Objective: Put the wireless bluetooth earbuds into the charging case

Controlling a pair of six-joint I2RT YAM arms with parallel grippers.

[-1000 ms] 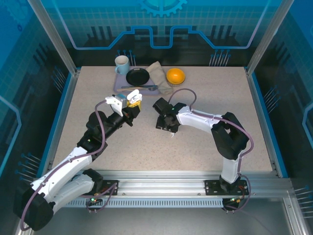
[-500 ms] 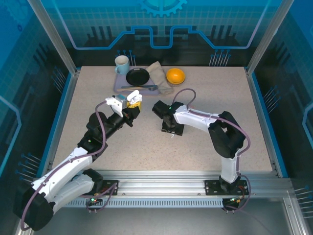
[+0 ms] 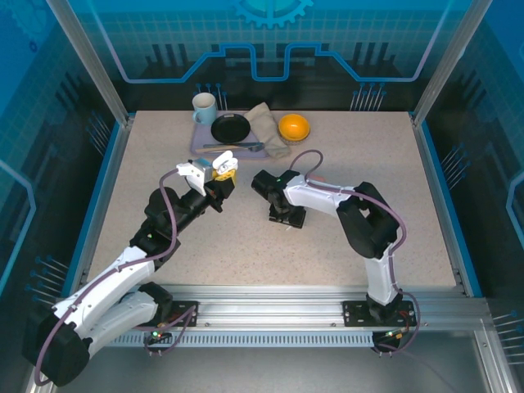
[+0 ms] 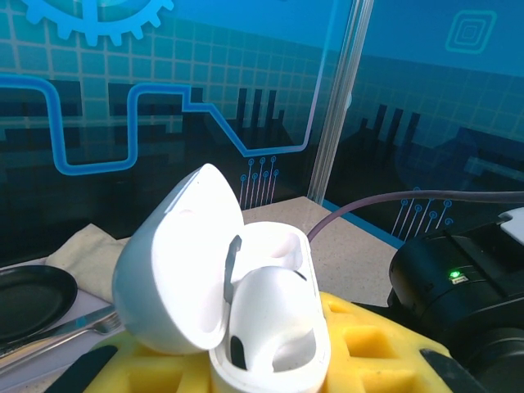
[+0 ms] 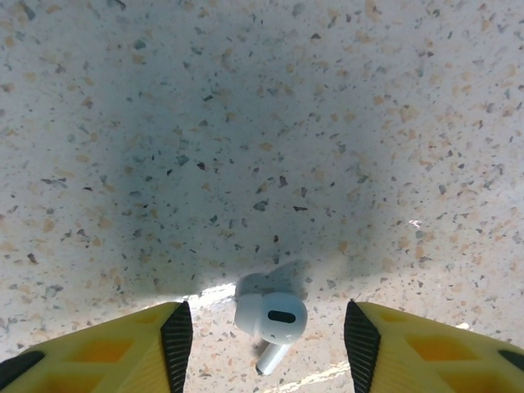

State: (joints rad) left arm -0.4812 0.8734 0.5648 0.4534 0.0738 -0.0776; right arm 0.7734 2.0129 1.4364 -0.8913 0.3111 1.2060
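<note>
My left gripper (image 3: 223,170) is raised above the table's middle left and is shut on the white charging case (image 4: 274,340), which sits between its yellow fingers (image 4: 364,348). The case's lid (image 4: 176,266) is swung open to the left, and one white earbud (image 4: 266,307) sits in a socket. My right gripper (image 3: 288,218) points down at the table's centre. Another white earbud (image 5: 270,319) lies on the speckled tabletop between the open black-padded fingertips (image 5: 177,336), touching neither. The right gripper (image 5: 267,337) is open around it.
At the table's back stand a purple tray (image 3: 199,141) with a mug (image 3: 204,106), a black plate (image 3: 230,128) and a fork (image 3: 233,148), a folded cloth (image 3: 266,127) and an orange bowl (image 3: 294,127). The right arm's wrist (image 4: 458,286) is close beside the case.
The right arm has drawn in, and its gripper has shifted slightly right and toward me, turning down over the earbud on the table. The left arm with the case has not moved.
</note>
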